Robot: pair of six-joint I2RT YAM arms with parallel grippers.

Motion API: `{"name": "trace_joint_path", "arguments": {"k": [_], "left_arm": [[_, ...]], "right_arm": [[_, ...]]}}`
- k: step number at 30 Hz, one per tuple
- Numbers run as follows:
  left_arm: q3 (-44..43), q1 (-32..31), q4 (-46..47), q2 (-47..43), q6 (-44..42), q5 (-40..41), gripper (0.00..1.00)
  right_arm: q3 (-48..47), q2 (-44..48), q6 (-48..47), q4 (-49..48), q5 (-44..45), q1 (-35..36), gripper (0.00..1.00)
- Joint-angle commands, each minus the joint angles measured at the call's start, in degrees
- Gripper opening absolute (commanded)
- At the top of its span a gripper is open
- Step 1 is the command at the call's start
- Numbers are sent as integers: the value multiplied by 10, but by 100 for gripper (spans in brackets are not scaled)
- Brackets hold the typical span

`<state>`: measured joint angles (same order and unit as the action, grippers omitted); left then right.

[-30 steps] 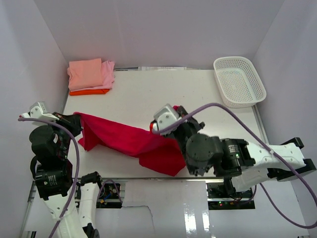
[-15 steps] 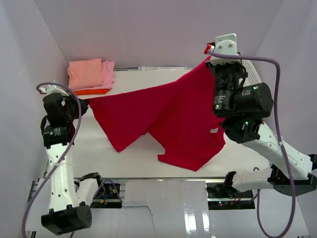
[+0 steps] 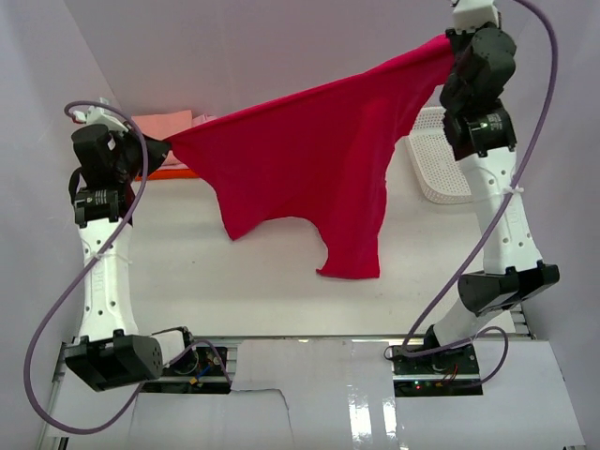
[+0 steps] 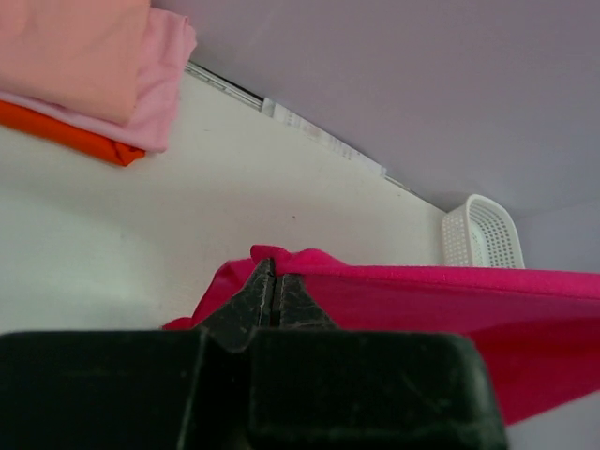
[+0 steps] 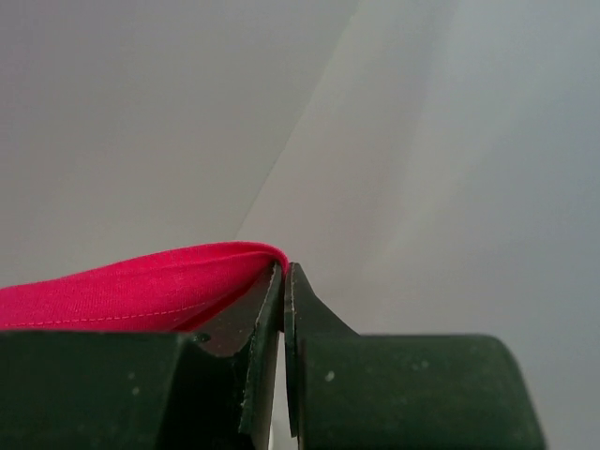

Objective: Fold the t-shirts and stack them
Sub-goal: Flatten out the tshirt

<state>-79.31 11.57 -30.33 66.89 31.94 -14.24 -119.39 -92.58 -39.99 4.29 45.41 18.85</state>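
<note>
Top external: you have red shirt spread in air above worktop — left pincer closed tight on one edge, near folded stack; right pincer closed tight on opposite edge, up high. Lowest flap hangs mid-worktop — contact unclear. At right, basket partly behind shirt.

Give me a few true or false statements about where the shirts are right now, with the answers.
1. Both the left gripper and the right gripper are shut on the red shirt. True.
2. The red shirt lies flat on the table. False: it hangs in the air, stretched between the two grippers.
3. The folded shirts sit inside the basket. False: they are stacked on the table's far left corner, apart from the basket.
4. An orange shirt is at the bottom of that stack. True.
</note>
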Motion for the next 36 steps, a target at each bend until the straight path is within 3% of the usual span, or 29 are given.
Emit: {"name": "trace_joint_path", "arguments": {"k": [1, 2, 5, 8, 14, 20, 28, 36], "left_arm": [[-39, 7, 6, 31, -1, 3, 0], [-55, 7, 7, 50, 0, -1, 0], [-72, 7, 8, 68, 3, -8, 0], [-67, 7, 17, 64, 1, 0, 0], [-66, 7, 14, 7, -3, 2, 0], [-66, 6, -18, -94, 20, -46, 0], [-97, 7, -100, -235, 9, -18, 0], [-126, 30, -117, -370, 24, 14, 0]], "right_arm": [[-94, 9, 174, 132, -117, -88, 8], [-104, 0, 254, 197, -199, -141, 8], [-68, 26, 335, 244, -276, -207, 8], [4, 82, 333, 223, -275, -208, 8], [33, 189, 324, 222, -308, -207, 8], [49, 313, 321, 257, -363, -207, 8], [53, 462, 349, 294, -501, -222, 8], [55, 563, 355, 285, -540, -247, 8]]}}
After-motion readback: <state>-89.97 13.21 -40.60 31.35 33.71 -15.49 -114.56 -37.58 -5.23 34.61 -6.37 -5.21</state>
